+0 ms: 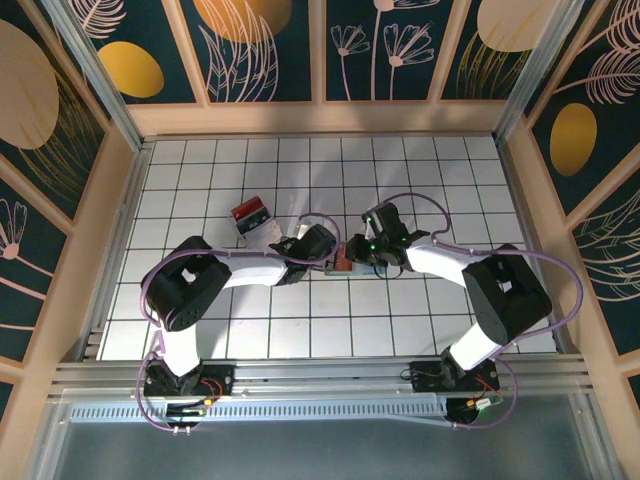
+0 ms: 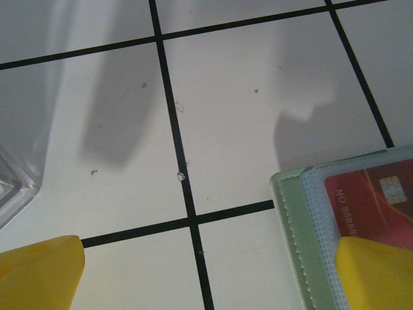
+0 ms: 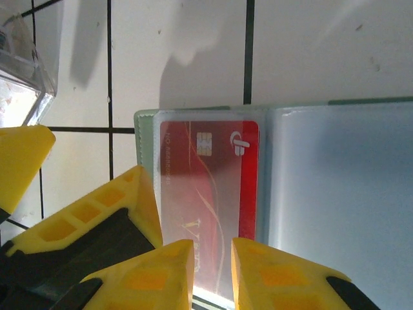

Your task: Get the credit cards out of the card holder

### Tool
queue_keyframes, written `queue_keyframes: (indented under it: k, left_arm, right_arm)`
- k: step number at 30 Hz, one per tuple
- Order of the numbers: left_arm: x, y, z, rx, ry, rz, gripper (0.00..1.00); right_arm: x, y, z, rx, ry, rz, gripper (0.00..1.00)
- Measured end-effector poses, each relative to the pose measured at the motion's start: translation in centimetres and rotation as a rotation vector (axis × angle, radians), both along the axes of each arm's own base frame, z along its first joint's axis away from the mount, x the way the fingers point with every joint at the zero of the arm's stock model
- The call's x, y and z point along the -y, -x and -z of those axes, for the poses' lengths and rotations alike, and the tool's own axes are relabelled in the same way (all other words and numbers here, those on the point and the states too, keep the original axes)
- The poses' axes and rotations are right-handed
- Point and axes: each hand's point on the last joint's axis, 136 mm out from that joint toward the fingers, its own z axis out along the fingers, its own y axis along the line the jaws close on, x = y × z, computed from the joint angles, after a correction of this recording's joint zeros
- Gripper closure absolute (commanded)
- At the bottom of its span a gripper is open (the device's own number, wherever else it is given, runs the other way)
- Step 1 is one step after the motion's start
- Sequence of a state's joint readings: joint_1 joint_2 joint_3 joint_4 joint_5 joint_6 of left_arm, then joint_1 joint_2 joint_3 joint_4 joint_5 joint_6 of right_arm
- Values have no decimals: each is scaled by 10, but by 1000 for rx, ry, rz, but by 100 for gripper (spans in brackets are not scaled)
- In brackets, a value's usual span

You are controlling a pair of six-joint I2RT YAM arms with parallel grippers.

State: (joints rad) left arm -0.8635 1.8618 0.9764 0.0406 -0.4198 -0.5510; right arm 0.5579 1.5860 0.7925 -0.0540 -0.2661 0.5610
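White tiled worktop (image 1: pixel 450 180), thin black grid lines, a few tiny specks and scuffs on the tiles up close. Small clear plastic box (image 1: pixel 252 220) with red-and-white stuff inside, sitting left of centre on the tiles. Can't make out what's actually in it. Pale wooden frame (image 1: pixel 320 118) round the edges, dark teal wall panels (image 1: pixel 270 50) above with gold blobs and line-drawn flowers. Aluminium rail (image 1: pixel 320 375) along the near edge.

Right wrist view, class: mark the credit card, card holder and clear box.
credit card (image 3: pixel 208 194): right wrist view, middle of its red face.
card holder (image 3: pixel 335 194): right wrist view, its bare right panel.
clear box (image 3: pixel 29 77): right wrist view, its corner.
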Motion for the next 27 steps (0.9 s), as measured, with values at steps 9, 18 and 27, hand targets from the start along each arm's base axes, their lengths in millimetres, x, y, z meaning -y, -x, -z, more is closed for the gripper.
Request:
queue_keyframes:
  k: [9,18,27]
  left_arm:
    - [-3,1,2,-8,-11,-10,1]
    - [-4,2,7,-16,-18,-13,1]
    - [-5,2,8,-19,-15,-19,1]
  right_arm:
    - [12,3,13,-41,-7,38,77]
    - [18,3,19,-51,-13,53,77]
    - [17,3,16,-45,-19,50,77]
